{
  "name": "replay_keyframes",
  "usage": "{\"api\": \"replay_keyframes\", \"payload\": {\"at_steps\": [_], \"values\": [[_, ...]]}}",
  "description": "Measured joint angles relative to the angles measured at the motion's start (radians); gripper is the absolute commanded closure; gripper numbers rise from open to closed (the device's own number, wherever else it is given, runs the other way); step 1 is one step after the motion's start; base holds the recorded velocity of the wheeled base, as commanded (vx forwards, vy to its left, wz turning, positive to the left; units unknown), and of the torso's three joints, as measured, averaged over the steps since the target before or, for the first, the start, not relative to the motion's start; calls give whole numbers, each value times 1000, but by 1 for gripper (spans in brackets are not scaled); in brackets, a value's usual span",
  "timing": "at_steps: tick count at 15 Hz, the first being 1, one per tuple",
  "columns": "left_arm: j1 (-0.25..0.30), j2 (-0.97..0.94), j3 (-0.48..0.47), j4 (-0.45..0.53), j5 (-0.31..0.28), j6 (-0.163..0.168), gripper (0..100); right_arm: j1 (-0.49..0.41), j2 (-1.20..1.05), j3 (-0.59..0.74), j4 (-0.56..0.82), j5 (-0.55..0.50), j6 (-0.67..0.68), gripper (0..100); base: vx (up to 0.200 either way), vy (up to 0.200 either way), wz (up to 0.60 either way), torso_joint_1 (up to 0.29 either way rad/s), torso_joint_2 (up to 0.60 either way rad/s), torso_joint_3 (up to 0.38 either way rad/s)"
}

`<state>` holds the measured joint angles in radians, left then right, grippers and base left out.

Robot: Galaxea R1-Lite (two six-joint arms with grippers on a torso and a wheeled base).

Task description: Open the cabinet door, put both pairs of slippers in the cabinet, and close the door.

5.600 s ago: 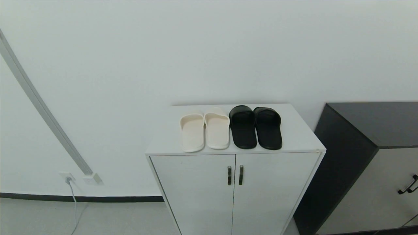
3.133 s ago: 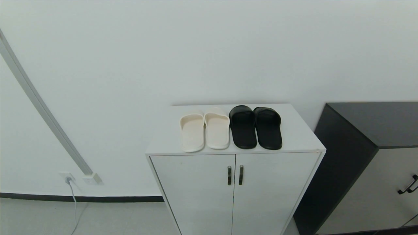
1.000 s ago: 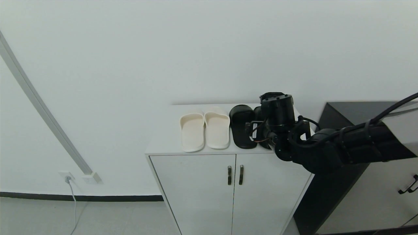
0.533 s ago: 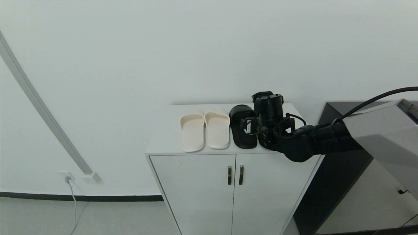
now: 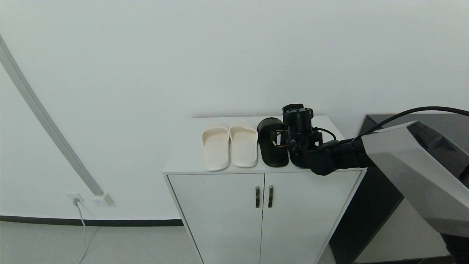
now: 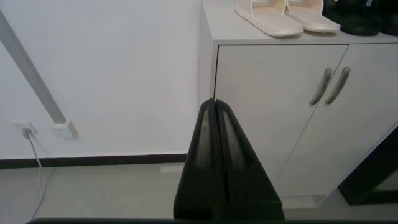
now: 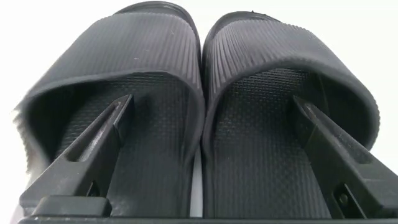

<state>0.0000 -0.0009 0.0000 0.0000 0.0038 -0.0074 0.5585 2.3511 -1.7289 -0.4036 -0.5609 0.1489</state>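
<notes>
Black slippers point(image 5: 272, 146) side by side on cabinet top point(image 5: 183, 161), right half; lengthwise front-to-back, toes toward wall, heels near front edge. Right claw point(image 7: 212, 102) spread wide, one finger inside each. Left claw point(image 6: 216, 109) pressed together.

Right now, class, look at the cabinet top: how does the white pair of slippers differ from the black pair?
Colour: the white pair is cream, the black pair black. Place: the white pair lies to the robot's left of the black pair. Attention: the right gripper is open over the black pair, one finger above each footbed; the white pair lies unattended. Both lie flat on the cabinet, toes to the wall.
</notes>
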Motion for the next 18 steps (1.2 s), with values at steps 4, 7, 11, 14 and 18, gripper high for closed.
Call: {"api": "replay_keyframes", "payload": {"at_steps": [4,7,11,14,18], "values": [[0,0,0,0,0,0,100,-11,17,-24,2,0,-1,0,0,0,0,0,0,0],[0,0,0,0,0,0,100,-14,34,-66,22,1,-5,0,0,0,0,0,0,0],[0,0,0,0,-1,1,100,-19,55,-109,32,1,-7,100,0,0,0,0,0,0],[0,0,0,0,-1,1,100,-24,64,-126,32,1,-7,100,0,0,0,0,0,0],[0,0,0,0,-1,2,100,-24,68,-127,29,0,-18,100,0,0,0,0,0,0]]}}
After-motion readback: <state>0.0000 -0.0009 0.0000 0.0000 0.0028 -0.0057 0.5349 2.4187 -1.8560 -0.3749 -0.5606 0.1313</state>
